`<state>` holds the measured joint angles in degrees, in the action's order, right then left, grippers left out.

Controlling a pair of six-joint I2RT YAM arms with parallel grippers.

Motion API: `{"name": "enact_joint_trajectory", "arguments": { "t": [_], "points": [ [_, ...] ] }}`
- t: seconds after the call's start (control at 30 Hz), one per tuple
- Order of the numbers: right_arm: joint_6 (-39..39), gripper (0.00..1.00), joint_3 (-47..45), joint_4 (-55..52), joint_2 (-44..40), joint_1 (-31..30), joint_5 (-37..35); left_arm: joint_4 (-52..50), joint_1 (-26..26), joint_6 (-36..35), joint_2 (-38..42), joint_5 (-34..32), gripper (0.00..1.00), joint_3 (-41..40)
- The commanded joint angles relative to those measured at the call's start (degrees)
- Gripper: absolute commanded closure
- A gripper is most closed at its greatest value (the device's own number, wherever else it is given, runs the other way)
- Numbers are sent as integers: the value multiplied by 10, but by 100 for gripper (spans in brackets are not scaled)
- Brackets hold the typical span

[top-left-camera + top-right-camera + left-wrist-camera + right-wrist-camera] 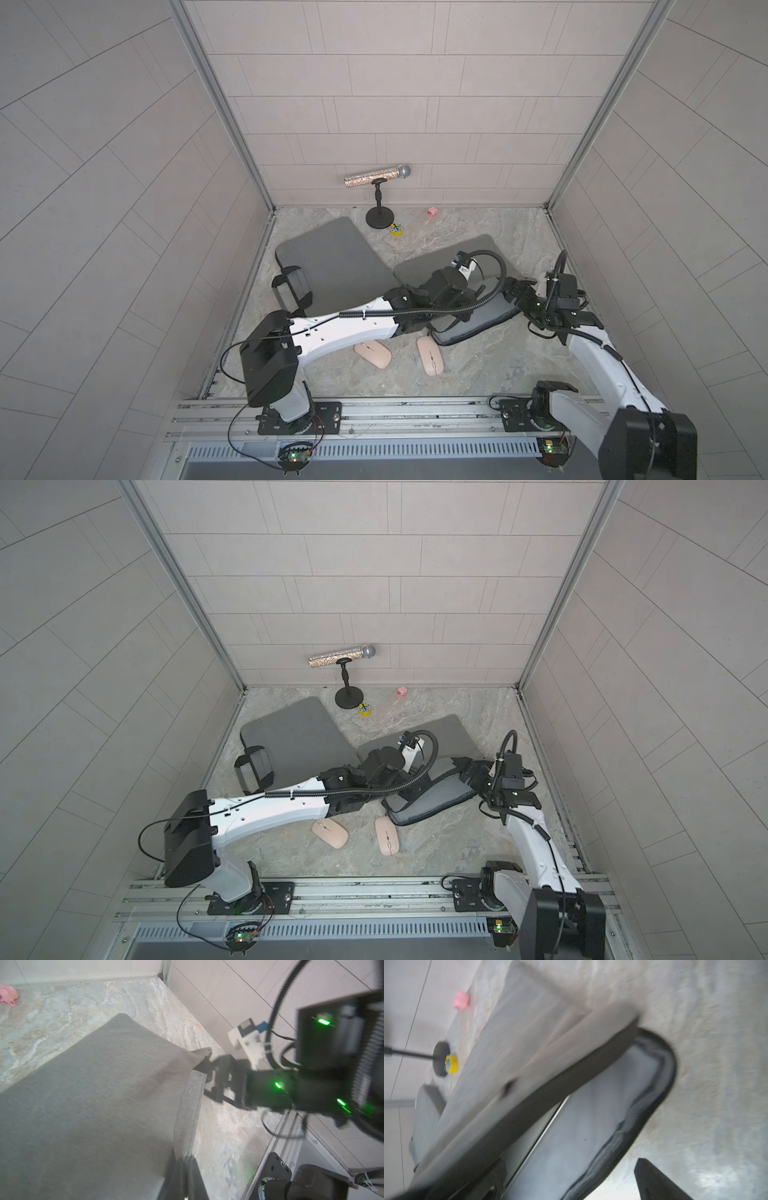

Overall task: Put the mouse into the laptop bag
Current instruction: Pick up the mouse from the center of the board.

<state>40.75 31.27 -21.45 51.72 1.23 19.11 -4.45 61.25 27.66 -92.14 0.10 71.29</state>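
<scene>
Two pink mice lie on the stone floor in both top views, one (372,354) beside the left arm and one (430,355) just in front of the open grey laptop bag (469,328). The bag's pale lining (591,1115) shows inside its dark zip rim. My left gripper (185,1162) is shut on the edge of the bag's upper flap (93,1095), holding it raised. In the top views the left wrist hides those fingers. My right gripper (515,291) stands open at the bag's right end, with one finger (654,1180) over bare floor and nothing held.
A second grey bag (328,257) with a black handle lies at the back left. Behind it stand a glittery microphone (377,176) on a black stand, a small yellow object (396,229) and a pink toy (432,211). Tiled walls close in three sides.
</scene>
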Motion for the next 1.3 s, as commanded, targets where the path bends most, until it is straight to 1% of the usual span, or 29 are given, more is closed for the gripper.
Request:
{"name": "enact_joint_trajectory", "arguments": {
  "t": [0.0, 0.07, 0.1, 0.13, 0.17, 0.2, 0.27, 0.33, 0.4, 0.43, 0.47, 0.5, 0.57, 0.6, 0.67, 0.77, 0.9, 0.97, 1.03, 1.27],
  "points": [
    [23, 0, -6, -62, -90, -146, -100, 32, -30, 12, 19, 47, 100, -12],
    [50, 0, -18, -60, -132, -255, -163, 35, -60, 24, 14, 81, 100, -7],
    [64, 2, -26, -51, -144, -306, -194, 34, -77, 31, 10, 97, 100, -3],
    [71, 6, -31, -40, -146, -346, -215, 33, -88, 35, 9, 109, 100, 1],
    [77, 15, -32, -29, -141, -383, -230, 31, -100, 37, 9, 118, 100, 4],
    [82, 27, -35, -9, -128, -414, -237, 28, -110, 39, 8, 122, 100, 8],
    [86, 47, -34, 27, -88, -467, -240, 26, -118, 39, 9, 132, 100, 12],
    [86, 56, -24, 39, -35, -516, -258, 21, -121, 37, 13, 136, 100, 12],
    [88, 73, -15, 38, 14, -549, -271, 20, -121, 33, 21, 133, 100, 7],
    [91, 73, -18, 47, 29, -558, -270, 20, -122, 32, 24, 129, 100, 4],
    [91, 69, -24, 64, 39, -570, -264, 18, -122, 32, 26, 126, 100, 2],
    [90, 60, -27, 76, 43, -584, -266, 16, -122, 31, 26, 126, 100, 2],
    [100, 37, -33, 79, 40, -622, -303, 14, -122, 31, 23, 131, 100, 3],
    [109, 32, -39, 82, 38, -641, -323, 14, -122, 32, 21, 132, 100, 3],
    [125, 29, -54, 98, 37, -667, -340, 14, -124, 34, 18, 134, 100, 3],
    [143, 29, -71, 118, 51, -689, -350, 18, -127, 35, 13, 144, 100, 8],
    [153, 27, -65, 128, 86, -713, -377, 3, -142, 33, -7, 157, 100, 36],
    [154, 20, -54, 133, 111, -722, -384, -7, -152, 35, -21, 171, 100, 51],
    [154, 17, -43, 140, 142, -729, -386, -8, -157, 36, -28, 182, 100, 57],
    [159, 17, -1, 157, 265, -732, -384, -10, -161, 33, -29, 183, 100, 57]
  ]
}}
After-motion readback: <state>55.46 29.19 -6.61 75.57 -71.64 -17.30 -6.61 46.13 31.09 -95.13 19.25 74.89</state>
